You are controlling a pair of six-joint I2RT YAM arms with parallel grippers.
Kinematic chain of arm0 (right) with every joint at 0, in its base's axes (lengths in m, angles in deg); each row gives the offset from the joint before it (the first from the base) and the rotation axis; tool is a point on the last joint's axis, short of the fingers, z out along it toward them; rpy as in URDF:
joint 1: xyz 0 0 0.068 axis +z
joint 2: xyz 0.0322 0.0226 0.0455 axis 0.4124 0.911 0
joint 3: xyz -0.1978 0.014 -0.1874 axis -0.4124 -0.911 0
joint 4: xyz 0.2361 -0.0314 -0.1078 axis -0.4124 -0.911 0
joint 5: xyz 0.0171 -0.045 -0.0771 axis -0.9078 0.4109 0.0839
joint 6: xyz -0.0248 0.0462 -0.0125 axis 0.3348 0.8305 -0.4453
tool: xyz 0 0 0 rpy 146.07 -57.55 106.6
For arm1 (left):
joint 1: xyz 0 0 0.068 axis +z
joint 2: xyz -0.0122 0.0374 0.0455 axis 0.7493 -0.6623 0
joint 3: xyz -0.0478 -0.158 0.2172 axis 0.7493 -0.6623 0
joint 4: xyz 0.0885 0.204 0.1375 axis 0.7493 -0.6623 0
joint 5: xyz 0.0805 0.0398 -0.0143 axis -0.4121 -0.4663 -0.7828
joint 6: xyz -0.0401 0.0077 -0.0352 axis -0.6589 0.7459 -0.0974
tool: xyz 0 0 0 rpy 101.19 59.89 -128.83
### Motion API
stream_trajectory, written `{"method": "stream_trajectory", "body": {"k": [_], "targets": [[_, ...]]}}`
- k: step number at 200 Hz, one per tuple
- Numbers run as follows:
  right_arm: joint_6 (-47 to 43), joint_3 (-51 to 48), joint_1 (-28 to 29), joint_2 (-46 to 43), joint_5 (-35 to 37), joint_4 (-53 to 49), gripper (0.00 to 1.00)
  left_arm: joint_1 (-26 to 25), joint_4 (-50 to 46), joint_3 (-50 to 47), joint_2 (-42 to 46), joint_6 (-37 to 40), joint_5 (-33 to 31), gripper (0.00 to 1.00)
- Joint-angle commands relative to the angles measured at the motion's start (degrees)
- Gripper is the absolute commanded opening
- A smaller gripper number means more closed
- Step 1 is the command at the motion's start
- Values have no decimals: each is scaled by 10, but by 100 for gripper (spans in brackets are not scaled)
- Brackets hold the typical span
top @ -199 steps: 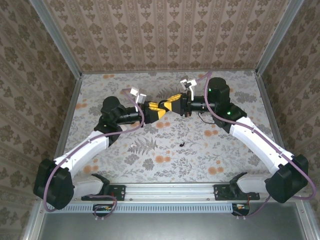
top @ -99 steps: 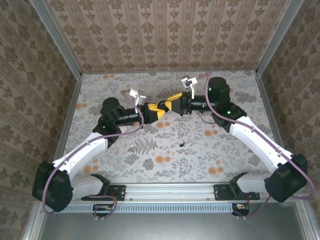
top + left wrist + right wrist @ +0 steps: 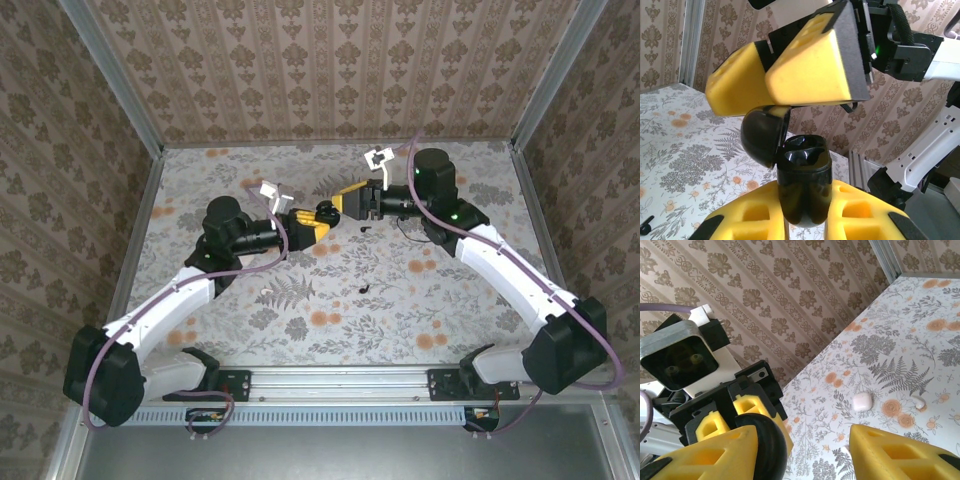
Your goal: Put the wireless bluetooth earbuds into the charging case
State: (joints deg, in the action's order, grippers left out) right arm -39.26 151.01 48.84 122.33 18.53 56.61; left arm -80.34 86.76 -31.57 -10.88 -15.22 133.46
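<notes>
The charging case [image 3: 804,175], small, black and glossy, stands upright between the yellow foam fingers of my left gripper [image 3: 804,216], which is shut on it. Its domed lid [image 3: 761,136] hangs open to the left, and the two sockets inside look empty. In the top view the case [image 3: 325,211] is held above the table's middle. My right gripper [image 3: 805,455] is open, one finger [image 3: 705,455] resting against the lid [image 3: 767,450]. From the top the right gripper [image 3: 347,200] hovers just right of the case. One black earbud [image 3: 363,290] lies on the table in front.
A small white case [image 3: 862,401] and a white earbud [image 3: 918,401] lie on the floral table [image 3: 420,300], near the left arm's elbow [image 3: 262,292] in the top view. Patterned walls close in the back and sides; a metal rail [image 3: 330,380] runs along the near edge.
My right gripper has opened and drawn back slightly to the right, away from the case. The left gripper stays shut on the case.
</notes>
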Motion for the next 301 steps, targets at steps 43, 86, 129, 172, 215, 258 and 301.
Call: {"method": "stream_trajectory", "body": {"k": [43, 86, 129, 172, 215, 258, 301], "targets": [[-27, 50, -2, 22, 26, -120, 52, 1, -2, -3, 30, 40, -5, 0], [-23, 45, -5, 31, 26, -118, 55, 5, -52, -9, 54, 79, -41, 0], [-14, 34, -23, 6, 24, -112, 56, 12, -77, -28, 77, 97, -74, 0], [-37, 33, -30, 1, 101, -181, 56, 18, -88, -46, 102, 108, -98, 0], [-73, 35, -28, 42, 158, -270, 53, 20, -104, -51, 107, 115, -103, 0], [-121, 7, -5, 77, 201, -328, 51, 20, -108, -57, 110, 115, -104, 0], [-157, 13, 21, 134, 222, -378, 50, 19, -111, -58, 107, 116, -99, 0]]}}
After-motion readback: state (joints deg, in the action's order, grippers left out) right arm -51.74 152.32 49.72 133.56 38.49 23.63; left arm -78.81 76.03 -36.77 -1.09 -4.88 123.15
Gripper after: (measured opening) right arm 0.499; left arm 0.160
